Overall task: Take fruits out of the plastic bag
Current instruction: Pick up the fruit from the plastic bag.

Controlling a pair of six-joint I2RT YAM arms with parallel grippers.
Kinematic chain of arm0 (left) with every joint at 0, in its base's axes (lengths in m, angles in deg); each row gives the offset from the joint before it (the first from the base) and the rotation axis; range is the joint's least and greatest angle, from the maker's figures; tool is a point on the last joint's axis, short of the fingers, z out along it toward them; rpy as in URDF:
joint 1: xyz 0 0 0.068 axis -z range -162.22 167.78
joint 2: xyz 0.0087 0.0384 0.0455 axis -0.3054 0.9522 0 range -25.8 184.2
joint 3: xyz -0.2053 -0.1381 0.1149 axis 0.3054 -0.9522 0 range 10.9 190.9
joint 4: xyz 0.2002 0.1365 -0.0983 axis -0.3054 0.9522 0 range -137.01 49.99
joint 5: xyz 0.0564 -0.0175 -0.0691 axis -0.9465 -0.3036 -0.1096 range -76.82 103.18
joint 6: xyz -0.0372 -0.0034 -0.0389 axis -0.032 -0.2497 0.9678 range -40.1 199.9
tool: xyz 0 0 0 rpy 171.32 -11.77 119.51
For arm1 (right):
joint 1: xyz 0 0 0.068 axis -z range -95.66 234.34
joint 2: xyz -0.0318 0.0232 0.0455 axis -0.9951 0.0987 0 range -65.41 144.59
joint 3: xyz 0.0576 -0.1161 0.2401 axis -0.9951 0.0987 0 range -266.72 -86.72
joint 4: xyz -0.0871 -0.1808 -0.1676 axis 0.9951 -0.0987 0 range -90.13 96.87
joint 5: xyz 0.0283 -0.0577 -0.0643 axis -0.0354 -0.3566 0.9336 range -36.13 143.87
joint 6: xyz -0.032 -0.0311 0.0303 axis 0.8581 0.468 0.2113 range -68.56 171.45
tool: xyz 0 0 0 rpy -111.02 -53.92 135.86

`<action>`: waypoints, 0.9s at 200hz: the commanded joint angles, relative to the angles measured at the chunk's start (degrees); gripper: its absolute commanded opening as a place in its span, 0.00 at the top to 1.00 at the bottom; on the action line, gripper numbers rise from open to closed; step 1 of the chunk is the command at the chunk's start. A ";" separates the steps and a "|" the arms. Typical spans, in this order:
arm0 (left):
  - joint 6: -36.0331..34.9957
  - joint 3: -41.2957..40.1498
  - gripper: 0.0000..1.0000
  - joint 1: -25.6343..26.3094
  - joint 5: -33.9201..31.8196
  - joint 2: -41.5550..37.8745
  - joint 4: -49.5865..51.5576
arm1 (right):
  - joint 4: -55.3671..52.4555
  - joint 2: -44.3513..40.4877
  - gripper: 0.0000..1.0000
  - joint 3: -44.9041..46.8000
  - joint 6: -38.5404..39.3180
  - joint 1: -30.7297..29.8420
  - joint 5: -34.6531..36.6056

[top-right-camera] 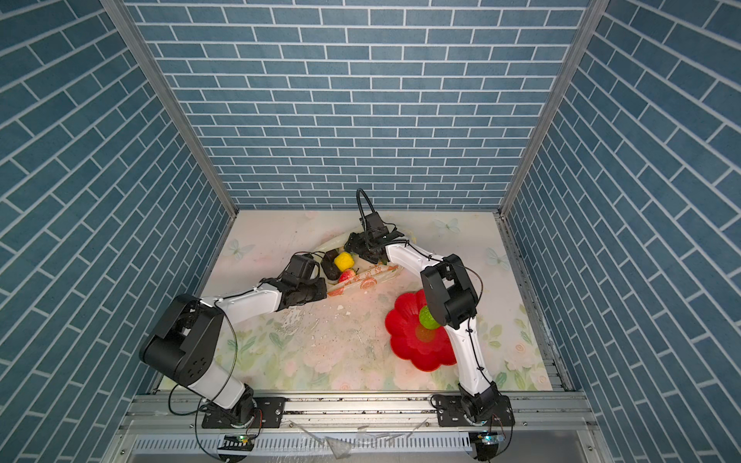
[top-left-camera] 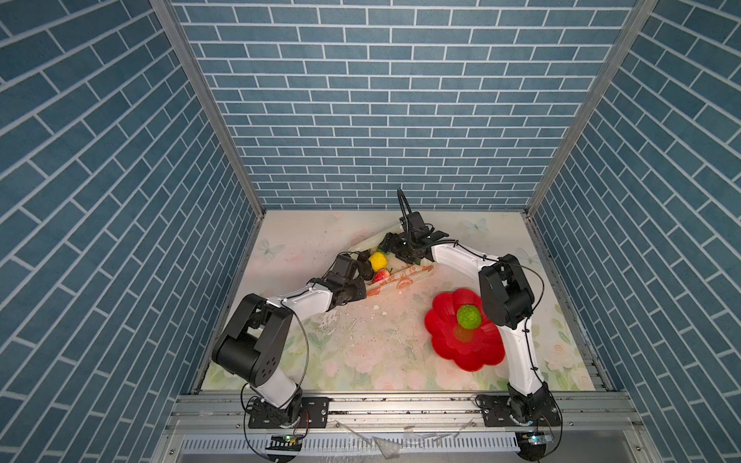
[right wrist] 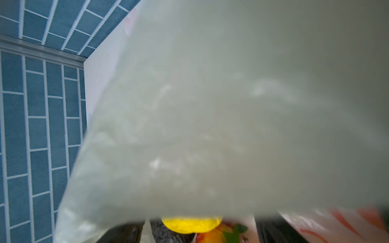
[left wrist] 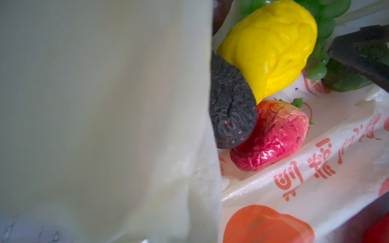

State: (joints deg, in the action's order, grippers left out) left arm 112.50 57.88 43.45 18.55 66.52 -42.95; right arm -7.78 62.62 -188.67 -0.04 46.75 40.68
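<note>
Tabletop with pale floral print (top-left-camera: pixel 361 352) carries a red flower-shaped plastic plate (top-left-camera: pixel 441 338) holding one bumpy green fruit (top-left-camera: pixel 469 316). Toward the back wall lies the thin pale-yellow translucent plastic bag (top-left-camera: pixel 401 280) with orange prints, mouth open; its film blocks most of both wrist views. Left gripper (top-left-camera: pixel 361 291) pinches the mouth edge; right gripper (top-left-camera: pixel 391 247) hangs over the mouth, jaws spread. Inside: yellow lemon (top-left-camera: pixel 377 260), red strawberry (top-left-camera: pixel 381 275), dark wrinkled piece (left wrist: pixel 231 109), green grape bunch (left wrist: pixel 328 27).

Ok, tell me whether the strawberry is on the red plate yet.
No, the strawberry lies inside the plastic bag next to the lemon; only the bumpy green fruit sits on the red plate.
</note>
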 commanded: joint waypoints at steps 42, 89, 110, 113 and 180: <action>0.36 -1.02 0.89 0.43 -0.05 -1.26 -0.18 | -2.75 5.71 0.18 -6.36 -3.01 -1.76 0.89; 0.40 -1.54 0.90 0.49 -0.53 -1.83 -0.19 | -4.05 8.38 0.18 -7.71 -3.18 -2.86 0.27; 0.34 -1.54 0.90 0.50 -0.62 -1.88 -0.10 | -3.94 9.37 0.20 -7.99 -3.36 -2.93 -0.07; 0.37 -1.54 0.90 0.50 -0.62 -1.92 -0.12 | -3.97 9.54 0.21 -8.06 -3.36 -2.93 -0.20; -0.01 -1.61 0.89 0.49 -1.37 -2.16 0.43 | -3.65 6.67 0.33 -7.04 -0.79 -2.93 0.49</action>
State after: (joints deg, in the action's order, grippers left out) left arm 112.67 57.14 43.58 18.13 65.60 -43.06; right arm -9.95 70.47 -194.66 -1.83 44.20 40.55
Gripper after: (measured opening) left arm 0.105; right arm 0.672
